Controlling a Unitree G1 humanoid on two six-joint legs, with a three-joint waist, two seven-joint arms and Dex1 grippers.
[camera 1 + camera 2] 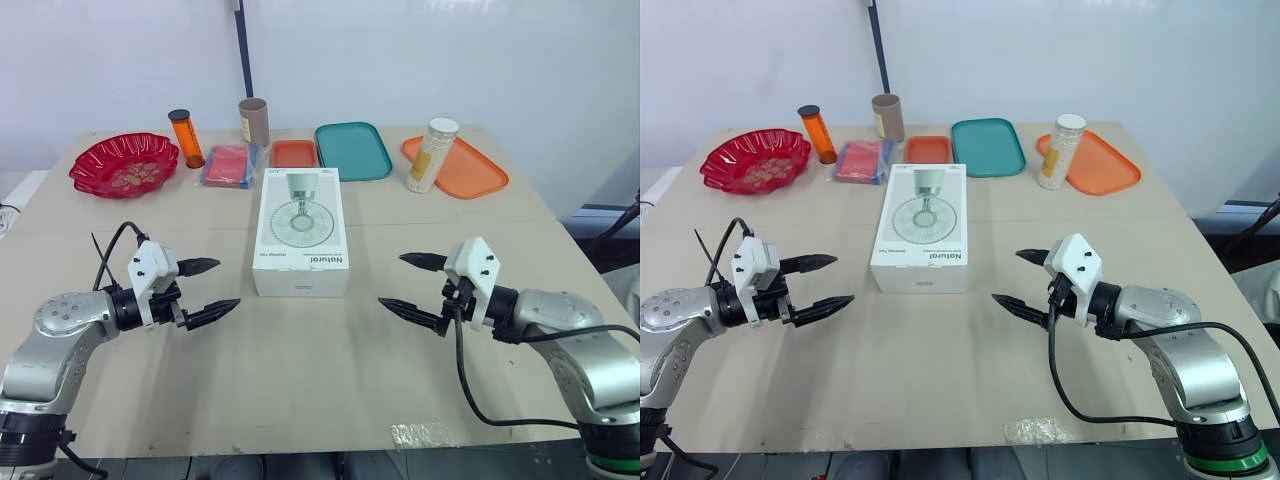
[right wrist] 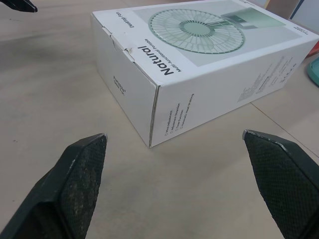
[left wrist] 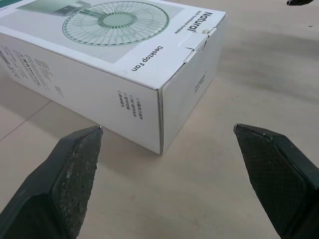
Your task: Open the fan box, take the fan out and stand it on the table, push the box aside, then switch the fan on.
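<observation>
red bowl (image 1: 124,165), orange bottle (image 1: 186,138), teal tray (image 1: 352,150) beyond fan box (image 1: 300,232)

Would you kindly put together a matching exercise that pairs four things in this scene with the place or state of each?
Things:
1. fan box
2. red dish
3. bottle
4. left gripper

Places or states:
a. standing beside the orange tray
b. jaws open, holding nothing
c. lying flat and closed, in the middle
d. at the far corner on the robot's left

Pairs: 1-c, 2-d, 3-a, 4-b
</observation>
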